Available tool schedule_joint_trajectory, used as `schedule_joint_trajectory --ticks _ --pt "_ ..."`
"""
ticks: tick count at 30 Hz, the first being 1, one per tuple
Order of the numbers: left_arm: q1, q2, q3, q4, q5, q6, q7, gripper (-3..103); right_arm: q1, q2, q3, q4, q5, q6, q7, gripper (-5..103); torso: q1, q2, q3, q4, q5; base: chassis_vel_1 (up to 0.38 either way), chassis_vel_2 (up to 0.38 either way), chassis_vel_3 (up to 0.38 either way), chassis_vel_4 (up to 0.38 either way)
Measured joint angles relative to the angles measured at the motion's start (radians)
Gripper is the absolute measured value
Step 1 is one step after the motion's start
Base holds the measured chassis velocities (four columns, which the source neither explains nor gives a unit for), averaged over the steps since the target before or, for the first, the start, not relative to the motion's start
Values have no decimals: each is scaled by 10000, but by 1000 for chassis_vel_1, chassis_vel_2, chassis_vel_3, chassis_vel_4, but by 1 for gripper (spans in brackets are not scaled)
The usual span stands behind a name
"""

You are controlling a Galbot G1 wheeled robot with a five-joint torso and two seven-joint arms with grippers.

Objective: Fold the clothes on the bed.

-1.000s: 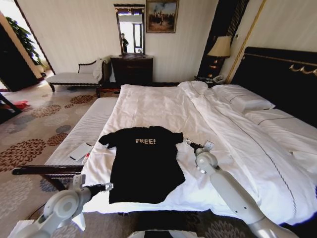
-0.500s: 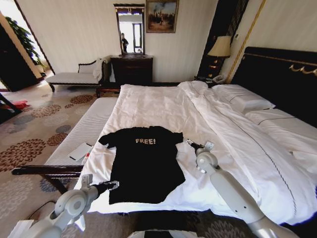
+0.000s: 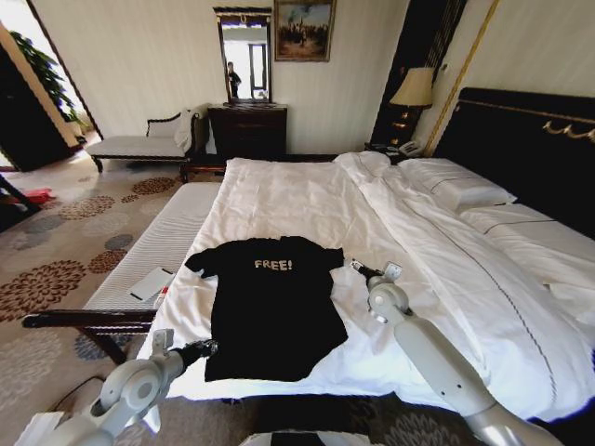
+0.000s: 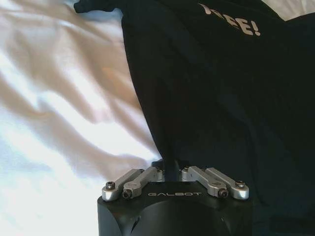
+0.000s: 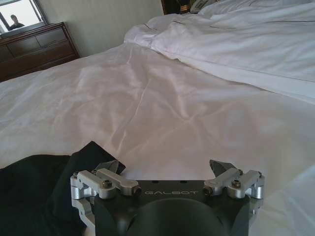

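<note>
**bedbot_fan:** Head view, biggest stuff first: the bed (image 3: 307, 200) takes up the centre and right of the frame, white bedding everywhere. The black T-shirt (image 3: 270, 307) lies flat near the lower centre, at the bed's near edge, collar toward the far side, hem toward the robot. So its long axis runs near-to-far in the picture.

**wristcam_guy:** And the arms?

**bedbot_fan:** Left end effector (image 3: 203, 349) is at the lower left, right at the shirt's near-left hem corner. In the left wrist view that left end effector (image 4: 173, 172) looks clenched, fingers pinched together at the shirt's (image 4: 221, 98) edge, but I can't tell if there's fabric between them. Right end effector (image 3: 355, 268) is mid-frame, just beside the right sleeve. In the right wrist view it (image 5: 165, 169) is released, fingers spread wide, with the sleeve (image 5: 44, 191) just off one fingertip.

**wristcam_guy:** Which is nearer?

**bedbot_fan:** My guess: both are about at the cloth, left at the hem, right at the sleeve.
</note>
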State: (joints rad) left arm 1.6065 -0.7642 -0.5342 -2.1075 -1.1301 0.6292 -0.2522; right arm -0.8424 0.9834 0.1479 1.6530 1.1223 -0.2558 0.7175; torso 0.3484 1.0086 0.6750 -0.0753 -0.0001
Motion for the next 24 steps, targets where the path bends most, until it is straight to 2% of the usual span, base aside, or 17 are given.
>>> schedule_joint_trajectory --ticks 2,3,13,24 --pt "139 84 -153 -132 -9 -1 -66 3 0 -7 7 0 1 -2 0 100 0 0 0 0 1 0 0 0 0" --pt "192 113 -214 -181 -16 0 -95 2 -1 -7 9 0 1 -4 1 100 0 0 0 0 1 0 0 0 0" --pt "545 203 -525 -383 15 13 -206 0 -71 -29 69 75 -5 -11 23 100 0 0 0 0 0 0 0 0 0" --pt "1954 761 -1448 -1015 213 16 -525 0 -182 -29 198 127 -66 -23 25 100 0 0 0 -2 1 0 0 0 0"
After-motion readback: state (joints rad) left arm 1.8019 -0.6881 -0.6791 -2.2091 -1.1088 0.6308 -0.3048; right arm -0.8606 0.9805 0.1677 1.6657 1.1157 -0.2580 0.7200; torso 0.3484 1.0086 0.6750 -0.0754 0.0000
